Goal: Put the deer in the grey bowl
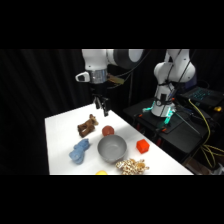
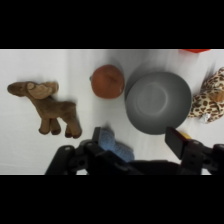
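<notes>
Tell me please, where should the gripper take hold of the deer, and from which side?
Probably at the body, from straight above. The deer lies flat on the table, apart from the red ball, and its torso is the thickest part; legs and head look thin. The gripper hangs above, open.

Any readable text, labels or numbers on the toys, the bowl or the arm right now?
None can be read. The dark brown plush deer, the round grey bowl, the red ball and the spotted tan-and-white plush carry no visible print. Any marking on the white arm is too blurred to read.
</notes>
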You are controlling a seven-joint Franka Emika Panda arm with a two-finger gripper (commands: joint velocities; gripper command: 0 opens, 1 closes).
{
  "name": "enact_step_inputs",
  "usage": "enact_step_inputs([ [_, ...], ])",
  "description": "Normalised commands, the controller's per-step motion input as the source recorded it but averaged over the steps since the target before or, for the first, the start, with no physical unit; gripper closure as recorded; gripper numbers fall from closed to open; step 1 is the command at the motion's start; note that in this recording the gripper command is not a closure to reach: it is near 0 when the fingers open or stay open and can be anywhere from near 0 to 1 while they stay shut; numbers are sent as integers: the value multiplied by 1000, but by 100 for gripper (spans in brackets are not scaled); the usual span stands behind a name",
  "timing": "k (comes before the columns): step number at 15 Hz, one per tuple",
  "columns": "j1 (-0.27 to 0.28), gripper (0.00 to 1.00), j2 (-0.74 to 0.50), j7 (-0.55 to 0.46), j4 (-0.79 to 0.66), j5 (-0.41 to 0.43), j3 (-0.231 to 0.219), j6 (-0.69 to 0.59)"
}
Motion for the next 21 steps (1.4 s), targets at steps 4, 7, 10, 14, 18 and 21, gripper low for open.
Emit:
enact_step_inputs([
  [4,-45,0,33,-30,47,-2,-8,8],
  [7,-180,0,171,-145,236,71,-127,82],
  [10,-231,0,264,-162,351,190,-159,114],
  [14,-125,0,347,83,372,229,-76,134],
  [18,-21,0,375,197,275,173,-4,171],
  [21,-19,0,315,263,184,175,-23,99],
])
